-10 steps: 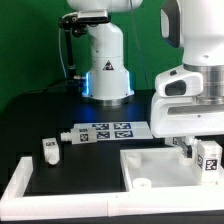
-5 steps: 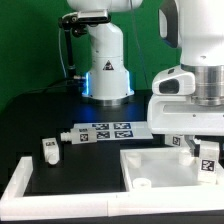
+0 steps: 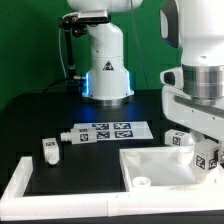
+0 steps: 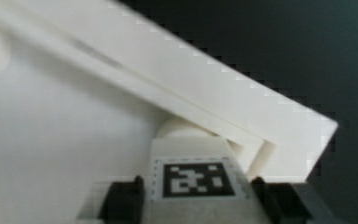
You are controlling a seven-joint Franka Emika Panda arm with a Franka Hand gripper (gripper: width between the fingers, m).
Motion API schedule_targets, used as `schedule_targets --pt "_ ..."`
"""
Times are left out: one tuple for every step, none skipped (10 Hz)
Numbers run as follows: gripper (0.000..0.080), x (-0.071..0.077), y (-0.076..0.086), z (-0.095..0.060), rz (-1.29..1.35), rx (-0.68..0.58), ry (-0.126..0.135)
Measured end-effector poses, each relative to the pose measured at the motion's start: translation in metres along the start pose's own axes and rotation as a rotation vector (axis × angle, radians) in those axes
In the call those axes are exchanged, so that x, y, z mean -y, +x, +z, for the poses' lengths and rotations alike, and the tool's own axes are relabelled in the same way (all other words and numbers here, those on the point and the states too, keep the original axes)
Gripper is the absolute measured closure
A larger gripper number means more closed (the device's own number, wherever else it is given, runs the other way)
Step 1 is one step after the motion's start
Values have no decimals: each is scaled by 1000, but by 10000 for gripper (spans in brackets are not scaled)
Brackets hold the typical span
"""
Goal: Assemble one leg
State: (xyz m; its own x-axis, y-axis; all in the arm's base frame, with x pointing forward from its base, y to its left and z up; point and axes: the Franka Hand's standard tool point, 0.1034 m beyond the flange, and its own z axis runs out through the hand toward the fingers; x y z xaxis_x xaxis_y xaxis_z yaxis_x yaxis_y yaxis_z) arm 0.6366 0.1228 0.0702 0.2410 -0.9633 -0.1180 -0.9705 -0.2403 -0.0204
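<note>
At the exterior view's far left a spare peg [image 3: 49, 150] lies alone on the dark table, and the marker board [image 3: 105, 130] lies at centre. The white panel [image 3: 160, 165] fills the lower right. Above its right edge the gripper [image 3: 206, 160] has closed over the last second, with the leg [image 3: 208, 161] pinched between its fingers. The wrist view confirms it: the leg [image 4: 195, 170] sits clamped beside the panel's rim [image 4: 194, 80].

Bright, even light; soft wrist-view blur.
</note>
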Motion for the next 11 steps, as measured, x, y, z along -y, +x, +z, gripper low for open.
schedule_targets --pt "509 6 -1 -1 145 3 28" --pt "509 6 0 -2 162 3 31" --pt "509 6 -1 -1 170 3 30" --pt "435 6 0 -1 128 2 30" --pt "435 5 0 -1 108 1 29" --pt "240 4 6 0 -92 -1 28" --pt "169 3 18 -2 -290 4 37" --pt "169 3 25 -4 -477 1 37" --pt "156 2 20 -3 -599 -9 27" --pt "156 2 12 -1 -666 -15 21" --pt "151 1 15 -2 -752 -17 21"
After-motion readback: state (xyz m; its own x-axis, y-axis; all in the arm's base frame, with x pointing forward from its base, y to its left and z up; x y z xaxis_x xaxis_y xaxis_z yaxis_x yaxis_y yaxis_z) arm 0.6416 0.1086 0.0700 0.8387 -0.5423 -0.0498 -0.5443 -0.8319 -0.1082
